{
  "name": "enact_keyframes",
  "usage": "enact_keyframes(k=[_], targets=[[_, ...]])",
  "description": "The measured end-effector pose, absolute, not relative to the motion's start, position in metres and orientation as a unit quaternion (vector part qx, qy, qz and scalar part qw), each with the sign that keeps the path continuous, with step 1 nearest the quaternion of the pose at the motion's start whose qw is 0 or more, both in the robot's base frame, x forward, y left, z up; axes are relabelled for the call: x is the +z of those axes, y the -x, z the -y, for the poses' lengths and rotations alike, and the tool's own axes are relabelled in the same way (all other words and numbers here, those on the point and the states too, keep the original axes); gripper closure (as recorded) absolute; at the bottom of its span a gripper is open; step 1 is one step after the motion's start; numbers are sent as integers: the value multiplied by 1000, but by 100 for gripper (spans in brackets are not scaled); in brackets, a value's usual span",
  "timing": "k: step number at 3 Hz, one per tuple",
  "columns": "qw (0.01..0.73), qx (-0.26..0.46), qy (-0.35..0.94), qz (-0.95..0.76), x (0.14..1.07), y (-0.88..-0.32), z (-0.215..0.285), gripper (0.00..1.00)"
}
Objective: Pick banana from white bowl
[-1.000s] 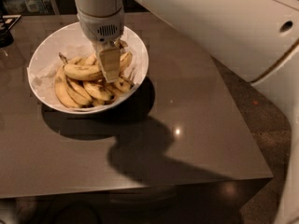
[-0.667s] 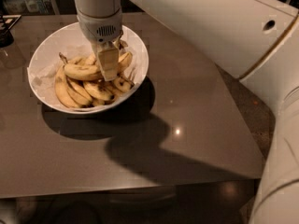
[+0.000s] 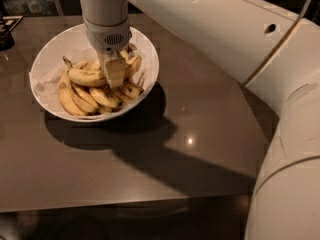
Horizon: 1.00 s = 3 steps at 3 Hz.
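Observation:
The white bowl [image 3: 50,59] stands at the table's far left, lined with white paper and holding several bananas. The banana [image 3: 86,77], long, thick and yellow, lies across the top of the pile. My gripper [image 3: 115,75] reaches straight down into the bowl from above. It sits over this banana's middle, touching the pile. The gripper body hides the bananas behind it.
The brown table [image 3: 150,154] stretches out in front and to the right of the bowl, with its front edge near the bottom. My white arm [image 3: 280,109] fills the right side. A dark object [image 3: 5,36] sits at the far left edge.
The gripper stays in the bowl over the banana's middle, a touch lower. The arm's elbow now bulks larger at the right. The bananas have not visibly moved.

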<state>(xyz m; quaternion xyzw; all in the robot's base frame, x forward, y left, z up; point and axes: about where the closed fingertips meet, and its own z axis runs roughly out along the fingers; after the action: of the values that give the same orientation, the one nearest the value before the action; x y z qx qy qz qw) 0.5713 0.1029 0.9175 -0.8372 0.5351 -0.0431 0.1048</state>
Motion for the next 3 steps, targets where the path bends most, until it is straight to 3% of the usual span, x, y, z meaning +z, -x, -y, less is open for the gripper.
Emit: enact_keyframes(k=[1,2,3], targets=[[113,-45,836,-535,919,-573,-106,85],[120,-45,836,-534,920,-574,-107,100],[153,-47,824,-544,945,-554,-93,100]])
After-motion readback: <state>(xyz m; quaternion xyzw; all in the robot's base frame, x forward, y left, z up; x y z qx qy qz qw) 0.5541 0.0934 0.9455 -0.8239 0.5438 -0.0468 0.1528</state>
